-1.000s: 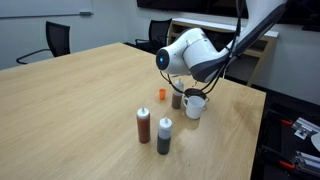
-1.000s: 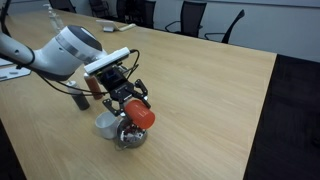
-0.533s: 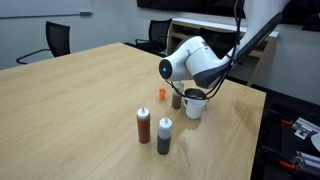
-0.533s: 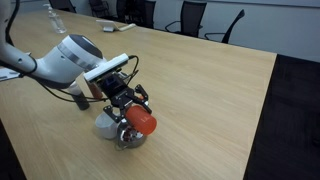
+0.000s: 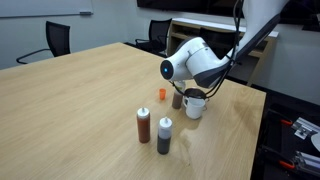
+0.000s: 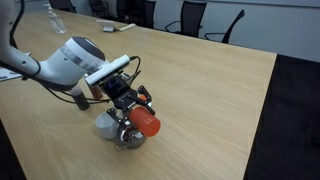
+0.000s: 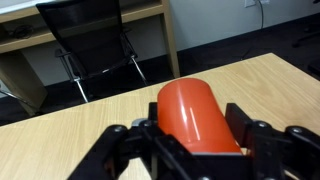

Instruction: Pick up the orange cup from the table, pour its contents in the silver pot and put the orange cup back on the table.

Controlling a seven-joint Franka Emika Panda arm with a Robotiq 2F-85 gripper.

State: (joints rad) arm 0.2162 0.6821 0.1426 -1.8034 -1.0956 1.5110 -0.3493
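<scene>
The orange cup point(image 6: 148, 124) lies tipped on its side in my gripper point(image 6: 138, 112), its mouth turned down toward the silver pot point(image 6: 110, 128) just below it. The wrist view shows the cup point(image 7: 195, 112) filling the space between both fingers point(image 7: 250, 135), which are shut on its sides. In an exterior view the pot point(image 5: 194, 104) stands on the table point(image 5: 70, 110) under the white wrist, and the cup is hidden behind the arm. I cannot see the cup's contents.
Two white-capped squeeze bottles point(image 5: 144, 125) point(image 5: 164, 135) stand in front of the pot, with a tiny orange piece point(image 5: 160, 94) behind them. A dark bottle point(image 5: 177, 98) is right beside the pot. Office chairs point(image 7: 95, 40) stand past the table's far edge.
The wrist has come down a little and turned, tipping the cup further over the pot. In the last half second almost nothing has moved.
</scene>
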